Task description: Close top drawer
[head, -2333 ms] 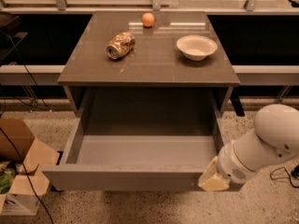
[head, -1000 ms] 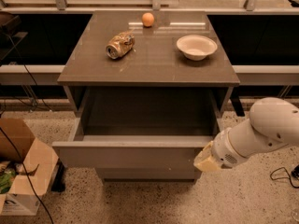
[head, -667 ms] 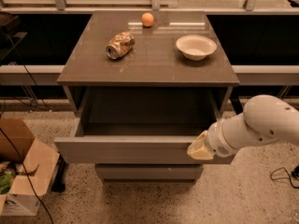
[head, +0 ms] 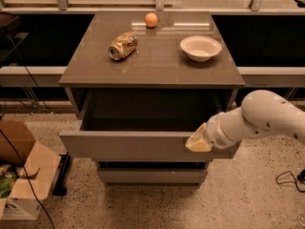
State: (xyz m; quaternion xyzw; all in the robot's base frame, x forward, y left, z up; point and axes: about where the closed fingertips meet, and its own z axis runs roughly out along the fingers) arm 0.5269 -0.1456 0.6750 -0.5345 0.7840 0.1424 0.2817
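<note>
Cardboard box (head: pixel 25 174): stands open on the speckled floor at far left, flaps spread, with something green inside at its left edge.
Top drawer (head: pixel 124 147): partly pulled out from under the worktop. Its flat grey front stands forward of the cabinet, and the dark, shallow inside shows behind it.
Lower drawer front (head: pixel 152 176): just beneath the top drawer, set further back.
Worktop (head: pixel 157 63): brown-grey slab above the drawer, carrying three things.
Crushed can (head: pixel 123 46): lies on its side left of the worktop's middle, open end toward the front left.
Orange (head: pixel 151 19): at the back edge of the worktop, near the centre and behind the can.
Bowl (head: pixel 200 47): pale and upright on the right half of the worktop, well apart from the can.
Gripper (head: pixel 198 142): pale, low on the right, pressed against the right end of the top drawer's front at its upper edge. Whether it is open or closed cannot be told.
Arm (head: pixel 259 117): thick white segment reaching in from the right edge toward the drawer.
Cable (head: pixel 288 178): dark loop on the floor at far right.
</note>
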